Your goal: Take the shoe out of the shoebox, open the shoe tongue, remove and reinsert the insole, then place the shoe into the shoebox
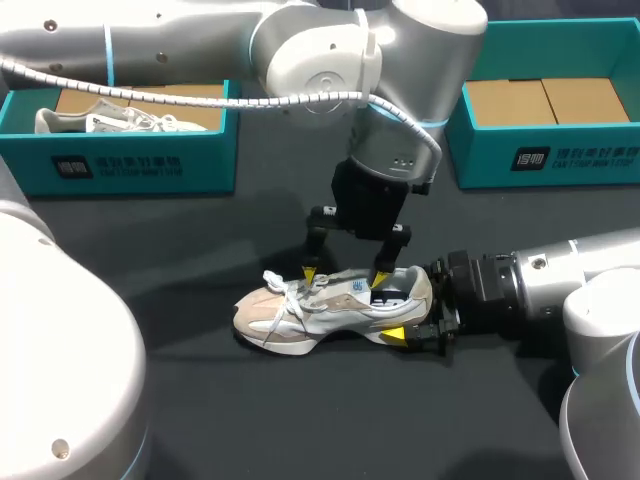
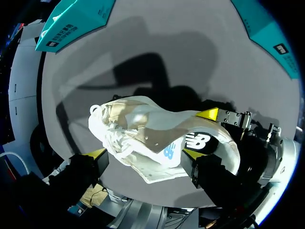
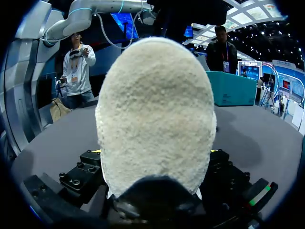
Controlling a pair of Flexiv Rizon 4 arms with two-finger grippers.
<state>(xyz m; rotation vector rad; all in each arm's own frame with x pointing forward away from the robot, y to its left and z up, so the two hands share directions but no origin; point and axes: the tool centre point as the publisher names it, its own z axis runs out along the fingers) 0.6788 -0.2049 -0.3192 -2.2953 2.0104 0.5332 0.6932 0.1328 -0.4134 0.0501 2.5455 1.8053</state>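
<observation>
The shoe [image 1: 335,310] on the counter [image 1: 200,400] — likely light, soft-topped, its stiffer heel the surest hold — is clenched there by the right pincer [image 1: 412,315], left pincer [image 1: 345,278] spread open over its tongue.

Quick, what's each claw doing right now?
Left gripper: open, above the white and beige sneaker at its laces.
Right gripper: shut on the sneaker's heel.

Beige-white laced shoe [image 1: 300,315] sits sole-down, well apart from empty teal shoebox [image 1: 480,155].
</observation>
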